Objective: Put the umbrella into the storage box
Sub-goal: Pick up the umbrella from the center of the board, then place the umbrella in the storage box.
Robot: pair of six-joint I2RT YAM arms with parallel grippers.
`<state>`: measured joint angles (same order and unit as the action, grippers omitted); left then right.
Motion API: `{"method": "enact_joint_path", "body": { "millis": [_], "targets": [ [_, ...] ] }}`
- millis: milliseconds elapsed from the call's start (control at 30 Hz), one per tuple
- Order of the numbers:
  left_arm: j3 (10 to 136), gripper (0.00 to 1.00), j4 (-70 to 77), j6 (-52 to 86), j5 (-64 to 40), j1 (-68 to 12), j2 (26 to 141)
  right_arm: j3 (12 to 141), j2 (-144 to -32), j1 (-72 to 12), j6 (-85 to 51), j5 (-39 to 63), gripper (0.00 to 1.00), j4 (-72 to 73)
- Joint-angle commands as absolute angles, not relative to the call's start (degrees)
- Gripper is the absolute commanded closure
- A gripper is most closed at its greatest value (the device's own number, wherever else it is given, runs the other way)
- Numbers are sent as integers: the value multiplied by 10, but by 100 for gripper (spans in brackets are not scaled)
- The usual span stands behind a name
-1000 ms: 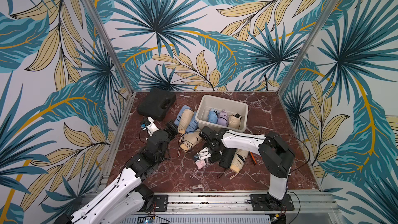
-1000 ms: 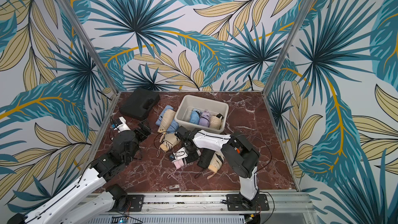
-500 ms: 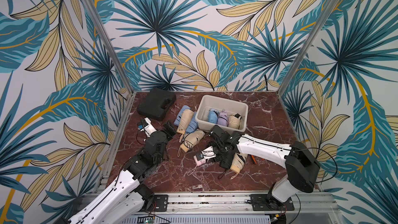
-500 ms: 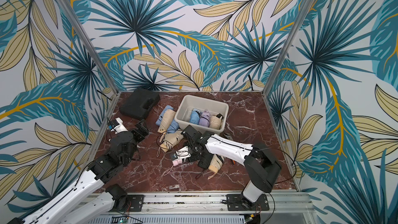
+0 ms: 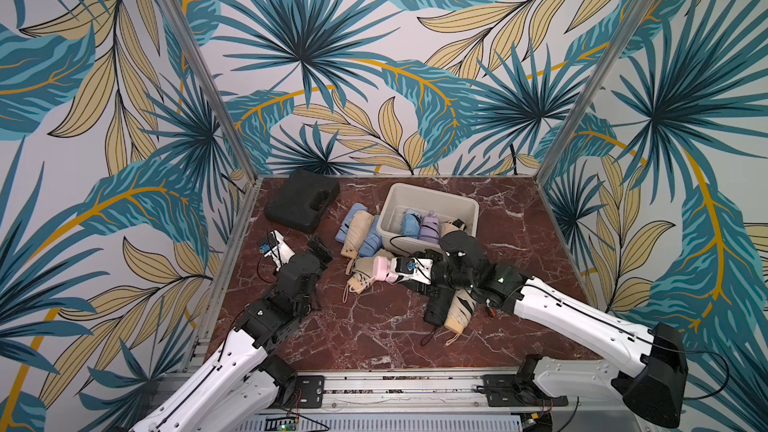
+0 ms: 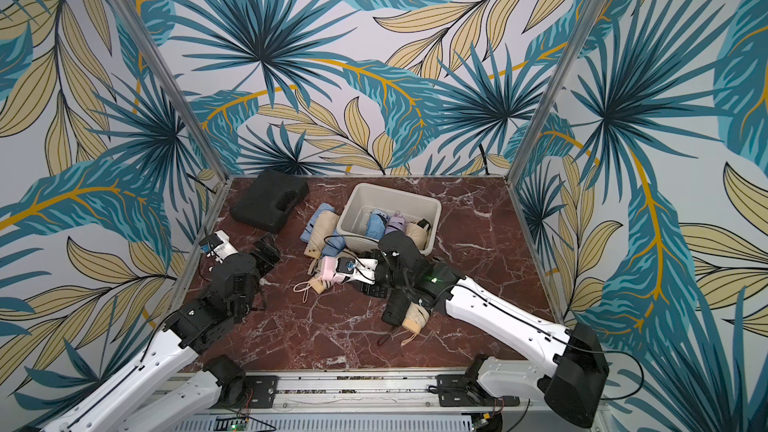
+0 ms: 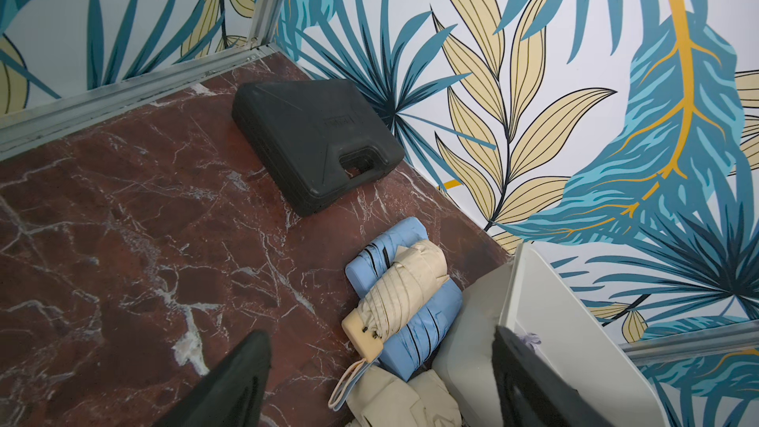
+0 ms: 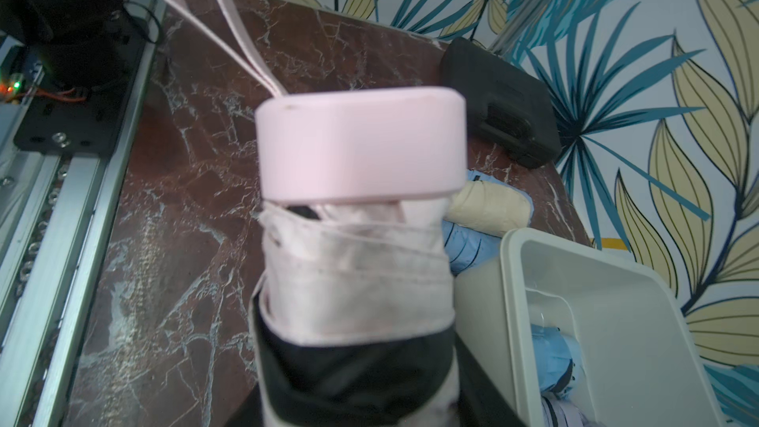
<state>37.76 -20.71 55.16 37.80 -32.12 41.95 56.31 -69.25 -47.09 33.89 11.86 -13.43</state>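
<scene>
Light is bright, even and diffuse, falling from overhead. Both top views show no hard glare, only a mild sheen on the red-brown marble-patterned tabletop (image 5: 374, 338). Shadows are soft and short; a dark fringe hugs the black moulded hard case (image 5: 301, 201) at the table's 10 o'clock. Wide-angle distortion leans the aluminium corner posts (image 5: 199, 64) outward toward 11 and 1 o'clock. In the right wrist view the pink folded umbrella (image 8: 357, 207) sits close to the lens and looks soft, with a smeared background. The left wrist view is crisp.

Black case (image 5: 301, 201) (closed) on tabletop (image 5: 365, 338)
</scene>
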Motion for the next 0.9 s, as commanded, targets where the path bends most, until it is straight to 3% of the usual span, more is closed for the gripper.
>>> {"method": "enact_joint_path", "body": {
  "millis": [0,433,567,867],
  "targets": [
    [380,13,-224,569,365,-316,416,586,-682,-464,232,77,63,-59],
    [379,13,-198,583,321,-303,468,742,-782,-435,23,-119,71,-107],
    [384,13,-187,585,300,-300,496,770,-814,-430,-50,-136,75,-104],
    [398,13,-172,603,275,-296,555,847,-903,-422,-211,-212,75,-106]
  ]
}}
